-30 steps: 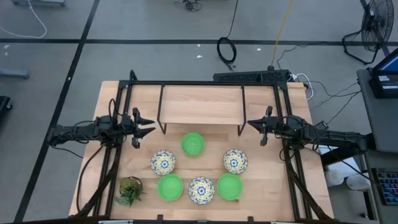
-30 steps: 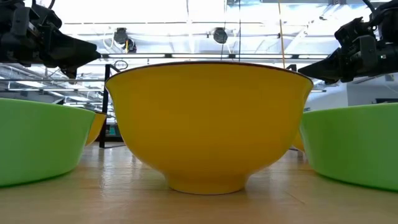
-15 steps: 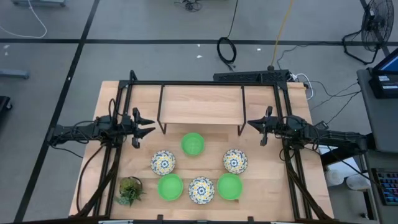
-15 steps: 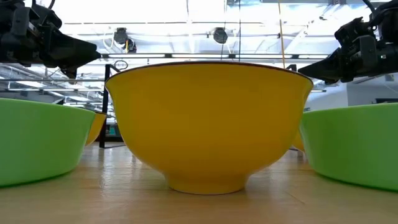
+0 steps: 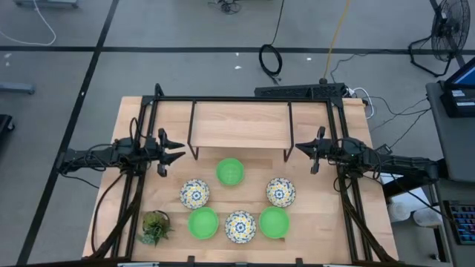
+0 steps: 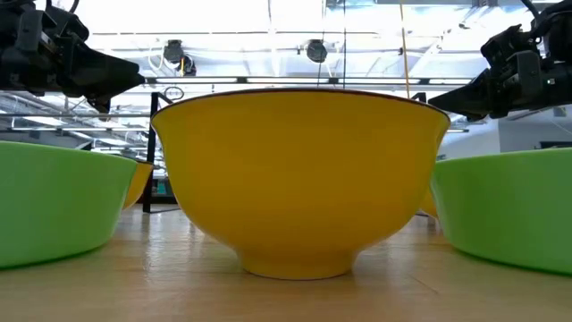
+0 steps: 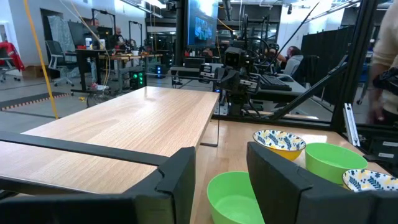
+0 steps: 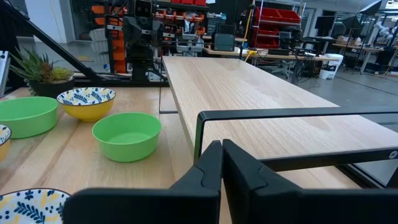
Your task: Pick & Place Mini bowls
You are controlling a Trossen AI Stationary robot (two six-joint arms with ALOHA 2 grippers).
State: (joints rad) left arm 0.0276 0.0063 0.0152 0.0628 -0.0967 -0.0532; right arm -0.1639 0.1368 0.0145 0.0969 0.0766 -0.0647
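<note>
Several mini bowls stand on their bases on the wooden table. Three are plain green [image 5: 230,171] [image 5: 202,223] [image 5: 274,222]. Three are floral inside and yellow outside [image 5: 194,194] [image 5: 280,191] [image 5: 240,226]. The low view looks straight at one yellow bowl [image 6: 299,179] between two green ones [image 6: 54,201] [image 6: 509,206]. My left gripper [image 5: 181,150] [image 7: 221,168] hovers open above the table's left side, pointing level toward the right. My right gripper [image 5: 298,147] [image 8: 222,152] hovers shut at the right side, pointing left. Both are clear of the bowls.
A raised wooden shelf [image 5: 241,122] on black legs spans the far middle of the table, inside a black frame [image 5: 156,100]. A small spiky potted plant [image 5: 155,227] stands at the near left. Bare wood lies between the bowls and the shelf.
</note>
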